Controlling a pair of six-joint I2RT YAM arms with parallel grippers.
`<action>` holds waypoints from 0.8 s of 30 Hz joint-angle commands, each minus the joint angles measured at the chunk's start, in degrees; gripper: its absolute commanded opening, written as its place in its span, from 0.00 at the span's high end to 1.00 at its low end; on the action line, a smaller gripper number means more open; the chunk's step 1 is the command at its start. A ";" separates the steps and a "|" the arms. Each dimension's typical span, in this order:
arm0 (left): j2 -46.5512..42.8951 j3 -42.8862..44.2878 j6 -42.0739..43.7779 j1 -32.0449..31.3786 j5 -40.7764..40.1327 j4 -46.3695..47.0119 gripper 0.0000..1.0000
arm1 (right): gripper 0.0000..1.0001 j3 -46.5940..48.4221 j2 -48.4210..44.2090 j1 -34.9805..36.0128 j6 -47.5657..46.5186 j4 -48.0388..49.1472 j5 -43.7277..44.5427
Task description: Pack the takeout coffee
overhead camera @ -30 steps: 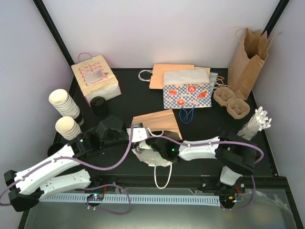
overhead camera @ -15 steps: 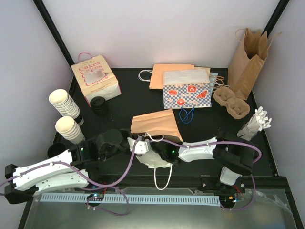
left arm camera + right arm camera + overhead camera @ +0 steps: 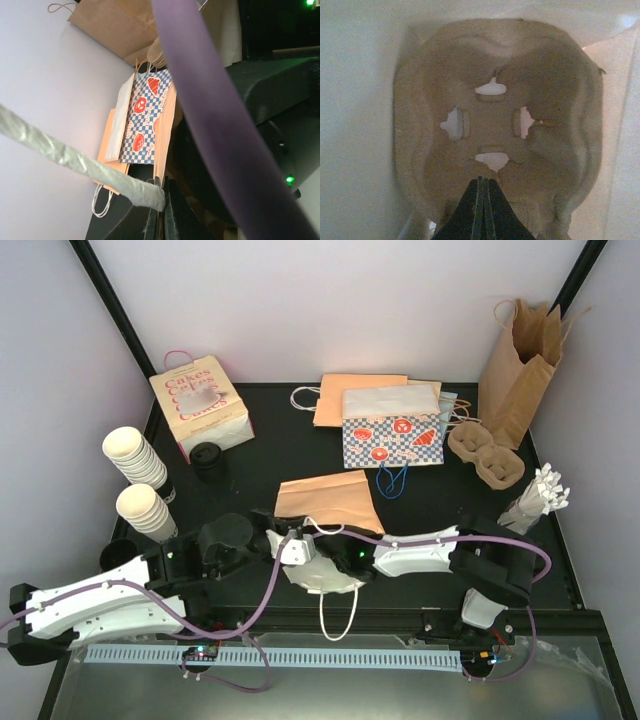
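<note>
A stack of black lids stands at the left beside the Cakes box, far from both grippers. A white paper bag (image 3: 325,575) lies near the table's front edge. My left gripper (image 3: 290,547) is at the bag's mouth; in the left wrist view it (image 3: 161,189) is shut on the bag's twisted paper handle (image 3: 75,155). My right gripper reaches inside the white bag, hidden in the top view. In the right wrist view it (image 3: 481,181) is shut on the middle of a brown pulp cup carrier (image 3: 495,95) inside the bag.
A Cakes box (image 3: 200,405) and two stacks of lidless cups (image 3: 135,455) sit at the left. A flat orange bag (image 3: 325,498), a checkered bag (image 3: 392,428), a tall brown bag (image 3: 520,365), another pulp carrier (image 3: 485,453) and white cutlery (image 3: 537,497) lie further back and right.
My left gripper has drawn back toward the near edge with the bag's handle, and the white bag has shifted slightly left. The right arm stays in the bag.
</note>
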 commanded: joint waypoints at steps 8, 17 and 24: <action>-2.84 1.68 -2.91 -0.73 9.74 5.24 0.98 | 0.99 5.54 4.14 -2.81 2.09 -5.34 -2.72; -1.45 0.71 -4.12 -0.66 7.75 4.58 0.98 | 0.99 2.23 -0.97 -2.14 0.98 -0.56 -2.52; -0.30 0.66 -4.97 -0.59 3.64 3.95 0.98 | 0.99 3.96 -7.07 -0.51 4.27 -9.49 -1.83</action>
